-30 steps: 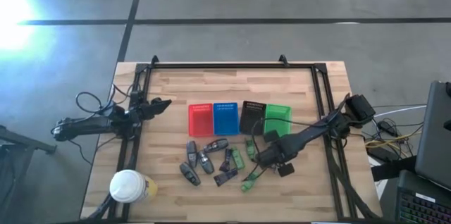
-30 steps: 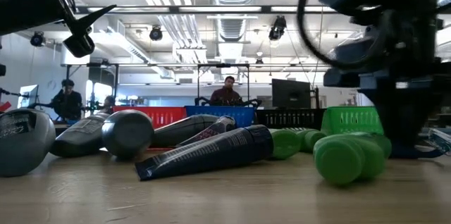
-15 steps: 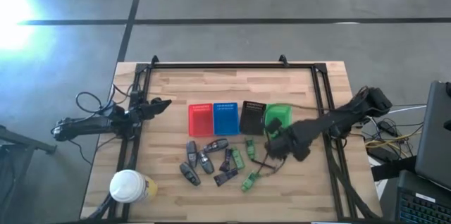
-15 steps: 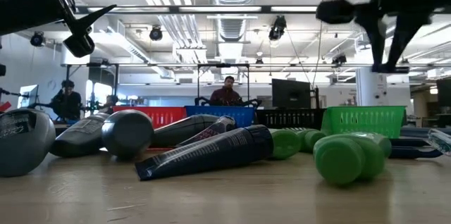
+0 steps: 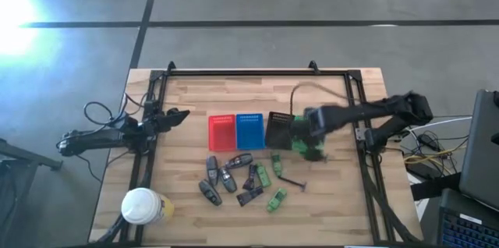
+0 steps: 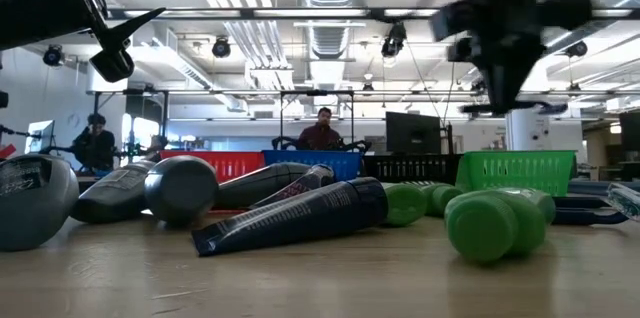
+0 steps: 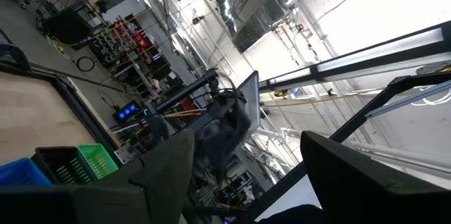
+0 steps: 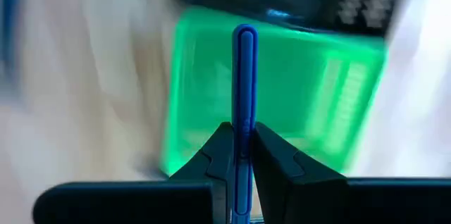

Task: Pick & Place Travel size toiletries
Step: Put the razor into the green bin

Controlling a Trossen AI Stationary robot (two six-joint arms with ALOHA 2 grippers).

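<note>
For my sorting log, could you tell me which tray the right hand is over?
The green tray, at the row's right end; the right hand grips a thin blue stick above it.

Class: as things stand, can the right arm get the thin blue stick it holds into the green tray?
Probably yes. The right gripper, shut on the thin blue stick, hangs directly over the green rectangular tray, with nothing visibly in between.
</note>
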